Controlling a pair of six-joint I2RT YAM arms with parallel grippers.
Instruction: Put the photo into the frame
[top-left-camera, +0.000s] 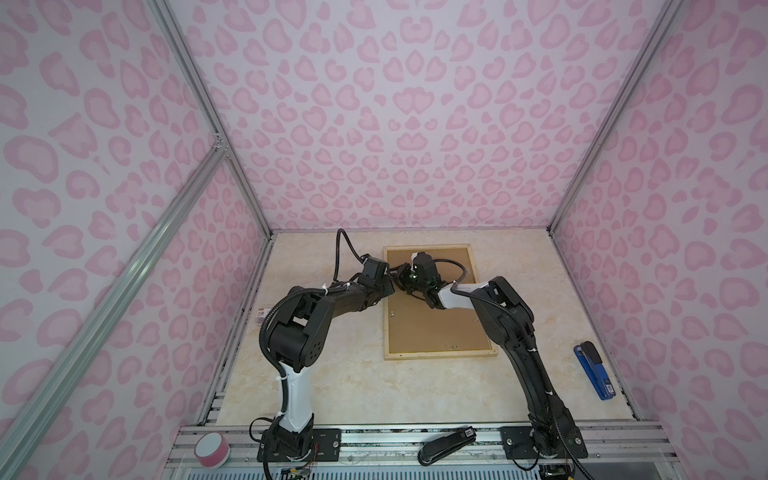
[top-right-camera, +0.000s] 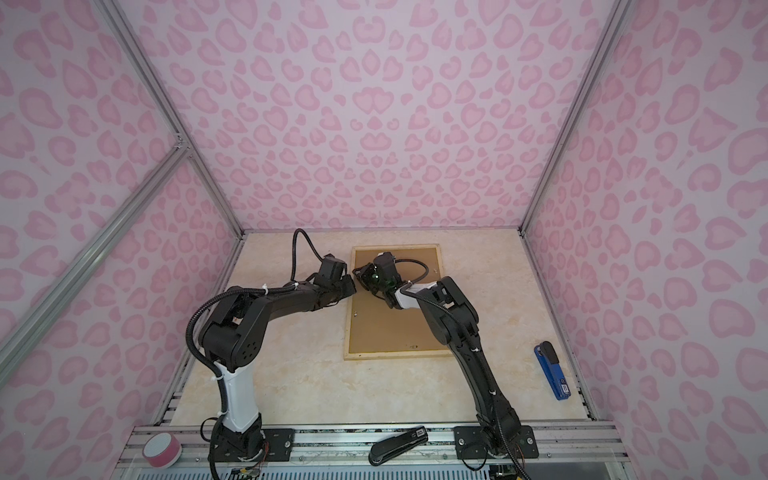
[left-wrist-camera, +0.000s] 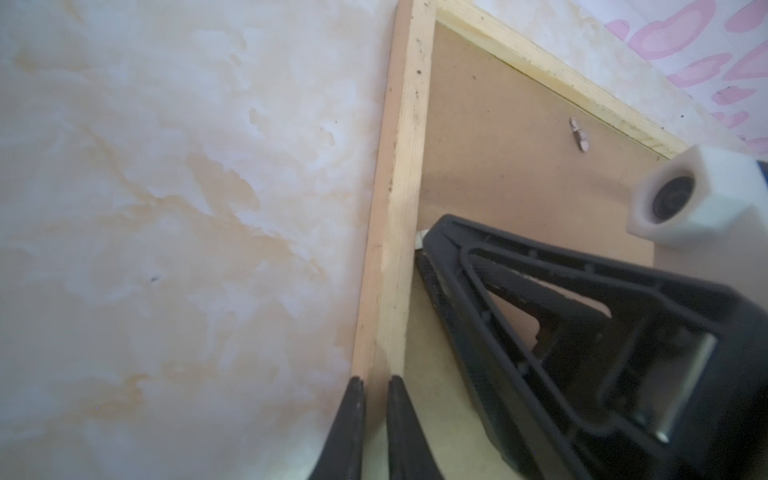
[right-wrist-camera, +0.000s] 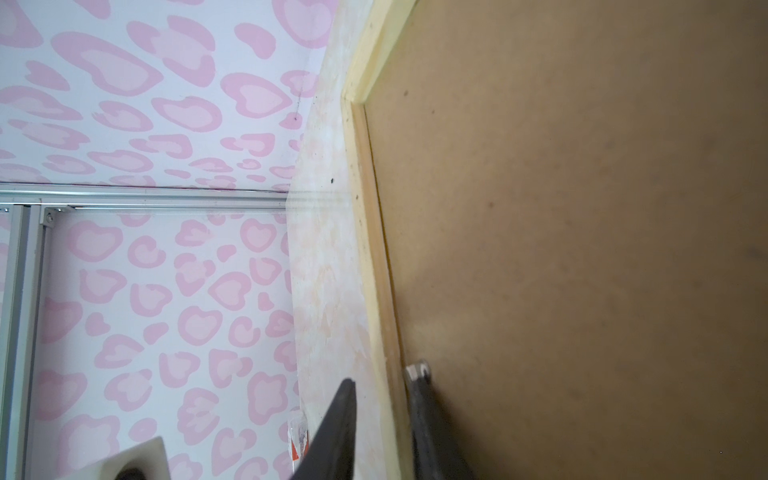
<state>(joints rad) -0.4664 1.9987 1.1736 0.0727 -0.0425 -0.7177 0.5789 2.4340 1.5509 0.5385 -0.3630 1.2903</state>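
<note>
The frame (top-left-camera: 440, 355) (top-right-camera: 399, 355) of pale wood lies flat on the marble table, with a brown backing board (top-left-camera: 432, 324) (top-right-camera: 390, 328) filling it. The photo is hidden. My left gripper (top-left-camera: 392, 286) (top-right-camera: 355, 286) (left-wrist-camera: 376, 380) is shut on the frame's left rail (left-wrist-camera: 399, 208), one finger on each side. My right gripper (top-left-camera: 402, 277) (top-right-camera: 360, 275) (right-wrist-camera: 382, 376) straddles the same rail (right-wrist-camera: 368, 249) a little farther back. It is slightly open: its outer finger stands off the wood and its inner fingertip touches a small metal tab (right-wrist-camera: 417, 369) (left-wrist-camera: 420, 240) on the board (right-wrist-camera: 582, 249).
A blue stapler (top-left-camera: 594, 370) (top-right-camera: 552, 370) lies near the right wall. On the front rail are a black stapler (top-left-camera: 446, 444) (top-right-camera: 399, 446) and a pink tape roll (top-left-camera: 212, 449) (top-right-camera: 162, 451). A small box (top-left-camera: 261, 313) sits at the table's left edge. Another clip (left-wrist-camera: 578, 135) sits on the board.
</note>
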